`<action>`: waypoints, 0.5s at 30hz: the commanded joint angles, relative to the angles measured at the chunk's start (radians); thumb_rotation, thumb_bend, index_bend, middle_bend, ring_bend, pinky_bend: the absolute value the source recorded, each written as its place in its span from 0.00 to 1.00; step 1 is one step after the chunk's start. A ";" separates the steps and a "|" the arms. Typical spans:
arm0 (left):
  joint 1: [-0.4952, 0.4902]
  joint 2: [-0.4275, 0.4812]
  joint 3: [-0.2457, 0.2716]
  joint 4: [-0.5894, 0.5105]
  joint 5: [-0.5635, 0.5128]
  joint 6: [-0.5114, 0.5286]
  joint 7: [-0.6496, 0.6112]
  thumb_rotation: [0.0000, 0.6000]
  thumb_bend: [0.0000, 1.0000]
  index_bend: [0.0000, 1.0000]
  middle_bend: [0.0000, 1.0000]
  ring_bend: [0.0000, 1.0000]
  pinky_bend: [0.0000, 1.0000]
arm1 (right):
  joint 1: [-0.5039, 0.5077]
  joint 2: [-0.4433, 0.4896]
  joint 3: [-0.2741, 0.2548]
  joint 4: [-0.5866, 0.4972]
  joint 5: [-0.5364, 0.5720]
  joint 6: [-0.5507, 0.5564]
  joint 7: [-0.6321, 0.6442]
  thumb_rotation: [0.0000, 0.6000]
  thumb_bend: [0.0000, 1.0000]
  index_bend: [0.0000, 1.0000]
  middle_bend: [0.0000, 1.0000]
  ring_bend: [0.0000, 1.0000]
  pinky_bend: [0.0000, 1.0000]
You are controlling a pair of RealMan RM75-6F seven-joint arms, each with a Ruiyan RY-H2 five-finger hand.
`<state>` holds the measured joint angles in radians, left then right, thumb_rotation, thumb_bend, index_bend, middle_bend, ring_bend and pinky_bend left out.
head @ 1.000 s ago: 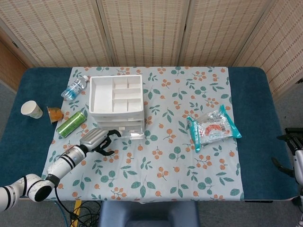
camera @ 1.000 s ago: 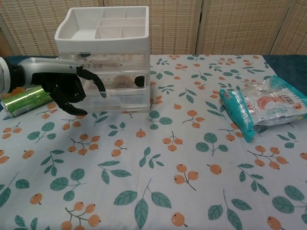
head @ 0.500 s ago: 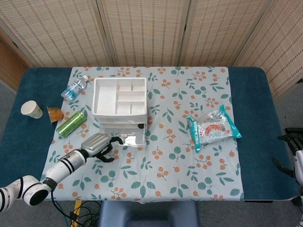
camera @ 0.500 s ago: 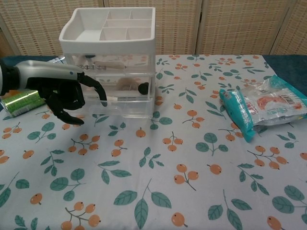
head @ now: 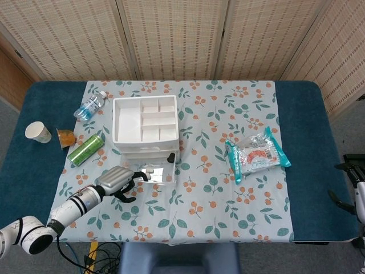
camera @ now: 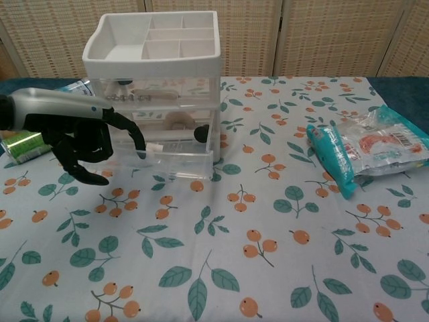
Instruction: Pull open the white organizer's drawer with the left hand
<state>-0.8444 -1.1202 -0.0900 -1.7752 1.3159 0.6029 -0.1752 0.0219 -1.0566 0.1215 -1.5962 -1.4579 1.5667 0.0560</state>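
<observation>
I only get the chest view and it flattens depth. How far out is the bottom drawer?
Observer: From the head view, the drawer is partly open. It sticks out in front of the white organizer, toward you.
Operator: Where is my right hand? I can't see it at all.
Observer: The right hand is past the table's right end, far from the snack bag.
Operator: Is there anything left of the green can?
Observer: Yes, a paper cup stands on the bare blue table left of the green can, with a small orange item between them.
</observation>
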 commanded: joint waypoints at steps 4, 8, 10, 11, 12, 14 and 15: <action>0.001 0.019 0.007 -0.021 0.014 0.006 0.005 1.00 0.27 0.29 0.84 0.97 1.00 | -0.002 0.000 0.000 0.000 0.000 0.002 0.000 1.00 0.23 0.27 0.28 0.29 0.36; 0.007 0.036 0.011 -0.030 0.013 0.017 0.010 1.00 0.27 0.17 0.83 0.96 1.00 | -0.003 0.002 0.000 -0.001 0.000 0.004 0.000 1.00 0.23 0.27 0.28 0.29 0.36; 0.010 0.044 0.014 -0.035 0.014 0.022 0.016 1.00 0.27 0.14 0.82 0.96 1.00 | -0.003 0.003 0.001 -0.002 0.000 0.004 0.000 1.00 0.23 0.27 0.28 0.29 0.36; 0.012 0.047 0.016 -0.037 0.016 0.025 0.021 1.00 0.27 0.14 0.82 0.96 1.00 | -0.003 0.003 0.001 -0.002 0.001 0.004 0.000 1.00 0.23 0.27 0.28 0.29 0.36; 0.015 0.050 0.017 -0.040 0.018 0.031 0.026 1.00 0.27 0.14 0.81 0.96 1.00 | -0.003 0.003 0.001 -0.002 0.000 0.003 0.000 1.00 0.23 0.27 0.28 0.29 0.36; 0.026 0.051 0.016 -0.045 0.021 0.062 0.040 1.00 0.27 0.14 0.81 0.95 1.00 | -0.001 0.002 0.001 -0.002 -0.001 0.002 0.000 1.00 0.23 0.27 0.28 0.29 0.36; 0.036 0.050 0.011 -0.047 0.025 0.092 0.047 1.00 0.27 0.15 0.81 0.95 1.00 | -0.001 0.002 0.001 -0.002 -0.001 0.001 0.000 1.00 0.23 0.27 0.28 0.29 0.36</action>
<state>-0.8226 -1.0710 -0.0749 -1.8170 1.3354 0.6586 -0.1415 0.0211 -1.0541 0.1224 -1.5979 -1.4593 1.5674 0.0557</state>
